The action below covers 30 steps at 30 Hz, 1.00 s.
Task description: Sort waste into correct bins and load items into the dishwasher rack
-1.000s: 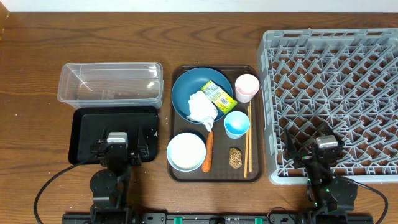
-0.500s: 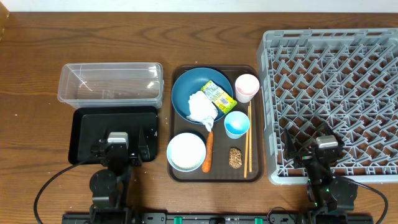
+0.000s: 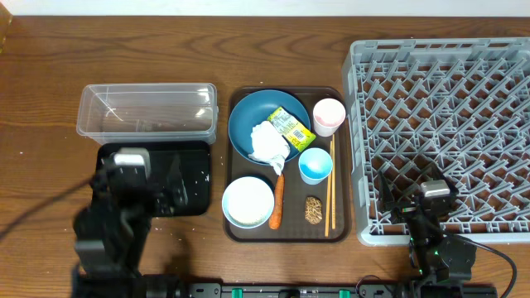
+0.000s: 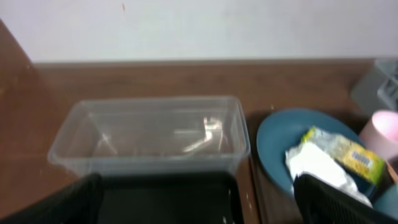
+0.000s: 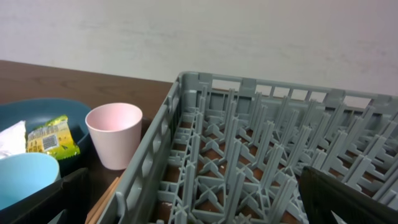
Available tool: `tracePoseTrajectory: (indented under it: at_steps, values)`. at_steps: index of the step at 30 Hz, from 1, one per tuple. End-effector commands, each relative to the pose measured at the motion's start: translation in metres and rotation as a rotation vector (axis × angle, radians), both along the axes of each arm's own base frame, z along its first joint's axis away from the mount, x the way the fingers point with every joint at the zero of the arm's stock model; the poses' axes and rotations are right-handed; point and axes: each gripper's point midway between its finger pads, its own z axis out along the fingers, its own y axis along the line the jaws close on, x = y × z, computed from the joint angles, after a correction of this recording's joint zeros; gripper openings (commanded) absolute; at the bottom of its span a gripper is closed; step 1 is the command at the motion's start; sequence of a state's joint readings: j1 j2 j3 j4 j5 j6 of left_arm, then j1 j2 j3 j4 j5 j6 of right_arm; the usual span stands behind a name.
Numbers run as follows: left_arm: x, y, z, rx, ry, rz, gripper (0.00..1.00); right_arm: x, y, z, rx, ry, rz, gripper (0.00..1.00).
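Two grippers stand spread wide and empty: the left gripper (image 3: 137, 184) over the shallow black tray (image 3: 195, 157), the right gripper (image 3: 421, 207) at the near edge of the dishwasher rack (image 3: 447, 108). All the waste and dishes sit on the brown serving tray (image 3: 290, 232) between them. The likeliest slip is at the dark-blue plate (image 3: 242, 124), where the crumpled white napkin (image 3: 267, 142) overlaps the yellow-green wrapper (image 3: 290, 124); a pinch on one could drag the other along. The slim, tapered carrot (image 3: 277, 201) lies just beside the white bowl (image 3: 248, 201), so a finger may knock the bowl or roll the carrot. The thin wooden chopsticks (image 3: 330, 186) lie flat and look hard to get under, and the brown seedy lump (image 3: 313, 209) looks crumbly. The small pink cup (image 3: 329, 116) and the light-blue cup (image 3: 315, 165) are smooth, light-looking and apt to tip. The thin-walled clear tub (image 3: 147, 110) could skid on the wood-grain surface (image 3: 41, 99) if nudged. The rack's grey lattice and upright pegs could snag a finger.
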<state>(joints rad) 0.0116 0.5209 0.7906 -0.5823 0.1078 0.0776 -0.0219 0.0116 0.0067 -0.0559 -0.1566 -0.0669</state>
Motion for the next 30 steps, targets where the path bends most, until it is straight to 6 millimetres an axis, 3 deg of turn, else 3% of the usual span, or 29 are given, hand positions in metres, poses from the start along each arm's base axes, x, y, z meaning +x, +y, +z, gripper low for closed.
tracePoseTrajectory:
  at_steps: [1,4,8,15,19,22,30]
  values:
    - [0.013,-0.002,0.026,-0.019,0.098,-0.006,0.98,0.0,0.002,-0.001,-0.012,0.002,0.01,0.99]
    - [0.019,-0.007,0.034,-0.037,0.24,-0.033,0.98,0.0,0.002,-0.001,-0.012,0.002,0.01,0.99]
    - [0.038,-0.028,0.049,-0.109,0.328,-0.14,0.98,0.0,0.002,-0.001,-0.012,0.002,0.01,0.99]
    - [0.063,-0.05,0.036,-0.209,0.403,-0.234,0.99,0.0,0.002,-0.001,-0.012,0.002,0.01,0.99]
    - [0.076,-0.056,0.021,-0.295,0.468,-0.187,0.89,0.0,0.002,-0.001,-0.012,0.002,0.01,0.99]
    - [0.084,-0.063,0.007,-0.307,0.524,-0.167,0.7,0.0,0.002,-0.001,-0.012,0.002,0.01,0.99]
    - [0.1,-0.084,-0.048,-0.251,0.691,-0.045,0.7,0.0,0.002,-0.001,-0.012,0.002,0.01,0.99]
